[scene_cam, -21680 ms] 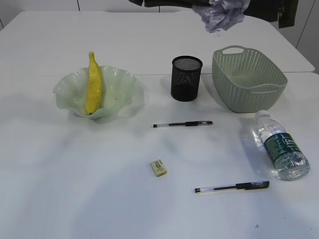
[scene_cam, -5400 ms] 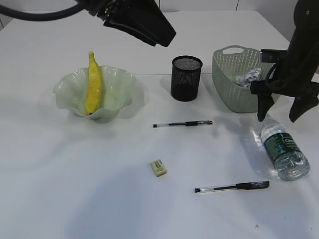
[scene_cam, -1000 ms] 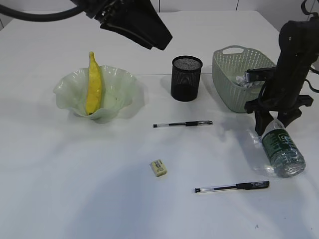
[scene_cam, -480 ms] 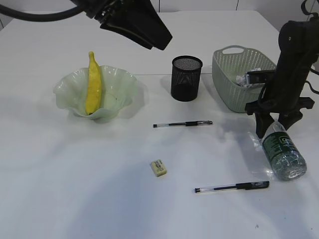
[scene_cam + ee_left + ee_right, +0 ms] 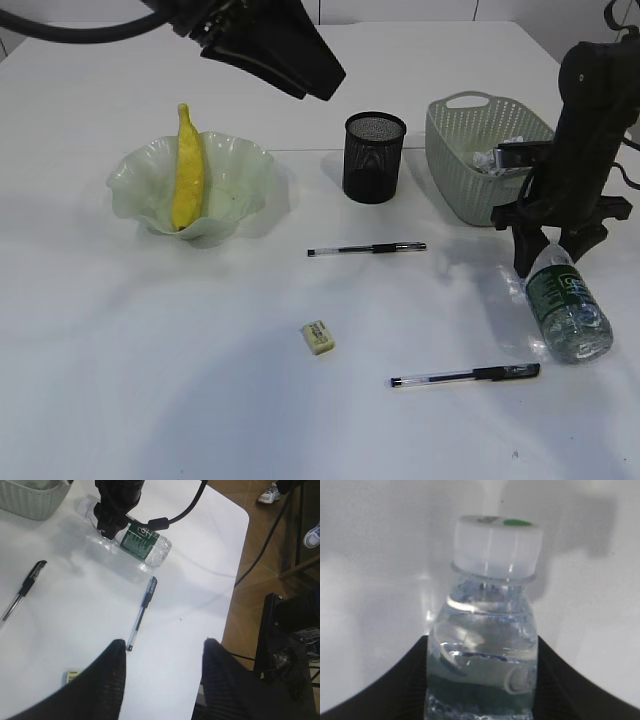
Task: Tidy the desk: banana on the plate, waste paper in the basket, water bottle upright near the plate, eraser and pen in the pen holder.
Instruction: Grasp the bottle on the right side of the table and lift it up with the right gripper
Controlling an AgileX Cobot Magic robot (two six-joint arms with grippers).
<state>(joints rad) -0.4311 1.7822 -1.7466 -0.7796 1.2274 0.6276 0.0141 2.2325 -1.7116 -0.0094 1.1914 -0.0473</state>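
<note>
Water bottle (image 5: 482, 645) — right claw (image 5: 553, 258) astride, cap (image 5: 496, 545) close-up

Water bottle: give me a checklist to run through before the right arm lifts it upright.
1. Right gripper fingers on both sides of the water bottle, below the cap: ok.
2. Bottle cap screwed on: ok.
3. Grip firm enough for lifting: cannot tell.
4. Left gripper open, empty and clear of the bottle: ok.
5. Bare desk beside the plate for standing the bottle: ok.
6. Nearer pen clear of the bottle: ok, apart from it.
</note>
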